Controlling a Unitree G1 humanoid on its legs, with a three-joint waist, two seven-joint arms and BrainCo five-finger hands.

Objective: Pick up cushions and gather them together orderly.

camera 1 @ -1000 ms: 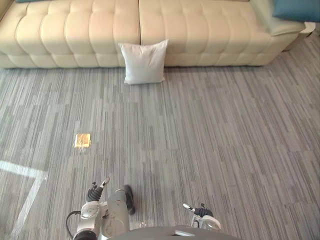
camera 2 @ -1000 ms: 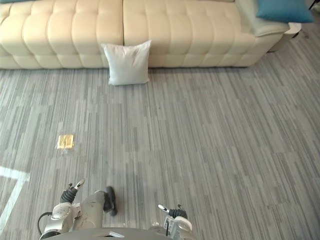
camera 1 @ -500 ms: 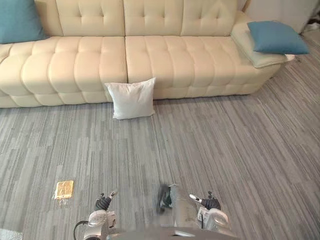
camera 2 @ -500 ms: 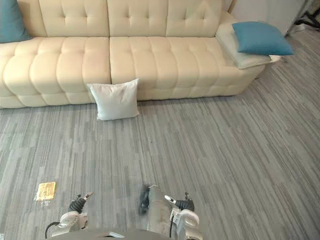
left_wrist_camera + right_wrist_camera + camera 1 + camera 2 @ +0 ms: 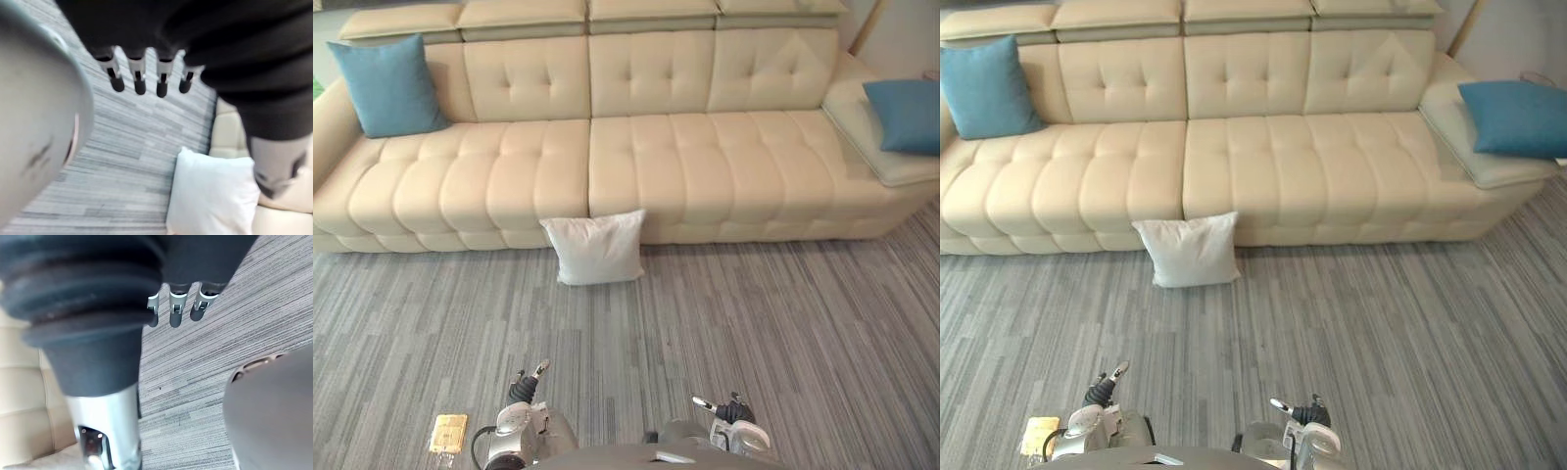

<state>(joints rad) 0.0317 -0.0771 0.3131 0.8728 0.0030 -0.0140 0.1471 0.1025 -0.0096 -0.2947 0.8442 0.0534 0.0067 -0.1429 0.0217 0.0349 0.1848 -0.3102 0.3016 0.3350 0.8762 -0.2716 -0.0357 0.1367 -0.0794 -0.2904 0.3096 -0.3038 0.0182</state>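
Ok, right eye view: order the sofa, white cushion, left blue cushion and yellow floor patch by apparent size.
Largest: sofa.
Then left blue cushion and white cushion, alike; the white one is nearer, so unranked.
Smallest: yellow floor patch.

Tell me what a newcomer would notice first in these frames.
A long cream sofa spans the far side. A white cushion stands on the grey floor, propped against the sofa's front near the middle. One blue cushion sits at the sofa's left end and another blue cushion at its right end. The left robot hand and right robot hand hang low, open and holding nothing.
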